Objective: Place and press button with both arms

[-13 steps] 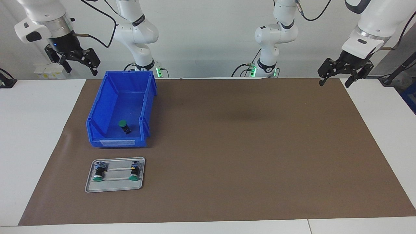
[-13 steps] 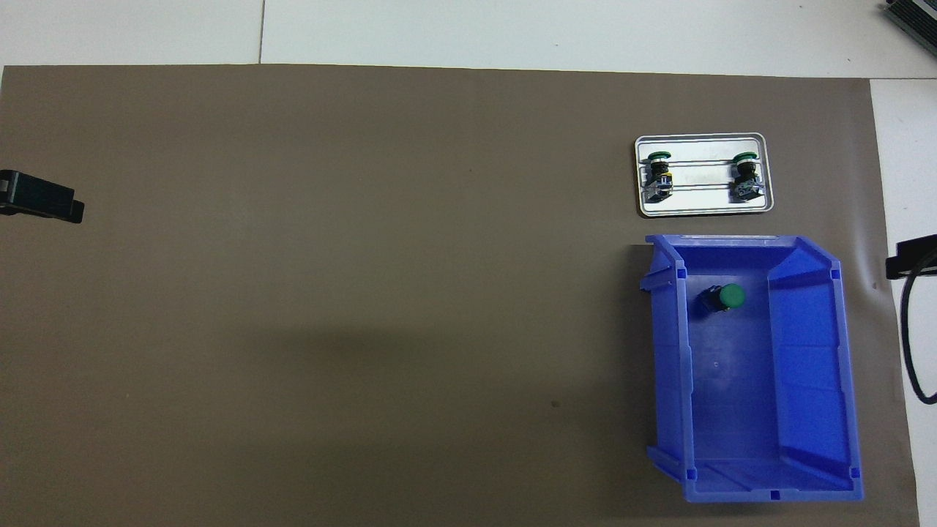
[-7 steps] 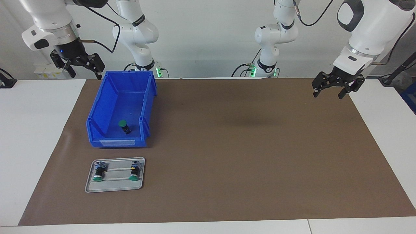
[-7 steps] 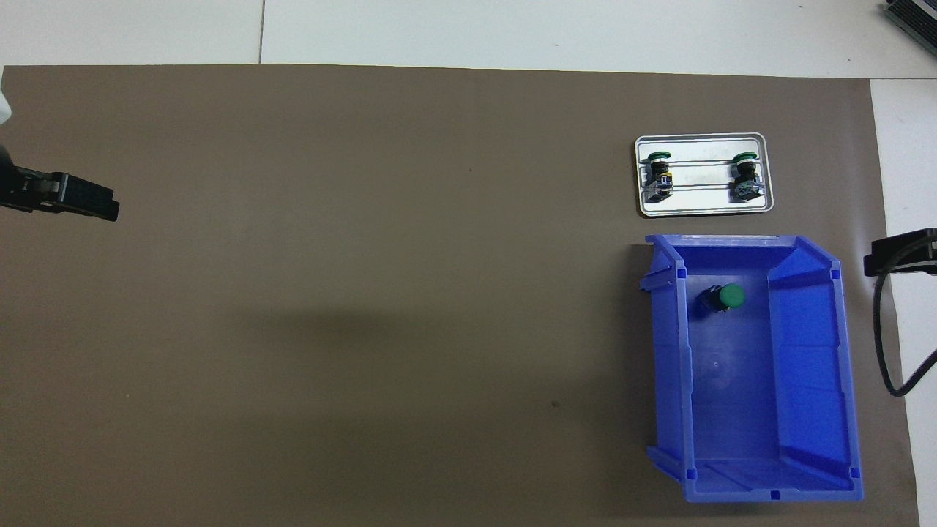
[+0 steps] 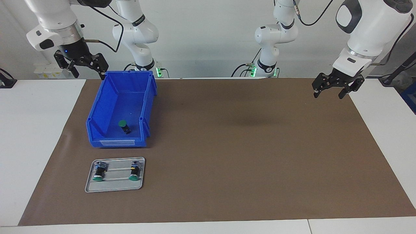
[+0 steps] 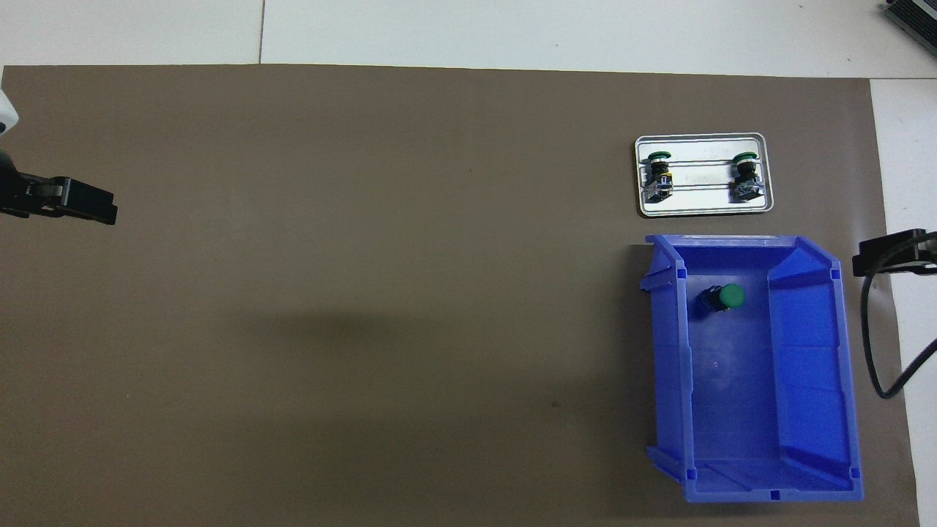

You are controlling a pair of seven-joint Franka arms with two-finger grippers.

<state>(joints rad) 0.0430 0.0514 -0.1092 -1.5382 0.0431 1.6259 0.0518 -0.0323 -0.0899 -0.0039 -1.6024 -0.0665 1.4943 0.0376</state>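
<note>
One green-capped button [image 5: 123,125] [image 6: 725,297] stands upright in the blue bin [image 5: 97,110] [image 6: 805,366]. Two more buttons [image 5: 98,171] [image 5: 134,171] lie on the metal tray [image 5: 113,188] [image 6: 703,211], which sits farther from the robots than the bin. My right gripper [image 5: 90,75] hangs open and empty in the air, just outside the bin's rim toward the right arm's end of the table. My left gripper [image 5: 328,95] is open and empty too, raised over the brown mat's edge at the left arm's end.
A brown mat [image 5: 243,146] covers most of the white table [image 5: 32,130]. The bin's tall walls surround the loose button. A black cable [image 6: 875,344] trails from the right arm beside the bin.
The right gripper has come down and moved toward the bin. The left gripper has dropped and moved inward over the mat's edge, then nearly stopped. Buttons, bin and tray have not moved.
</note>
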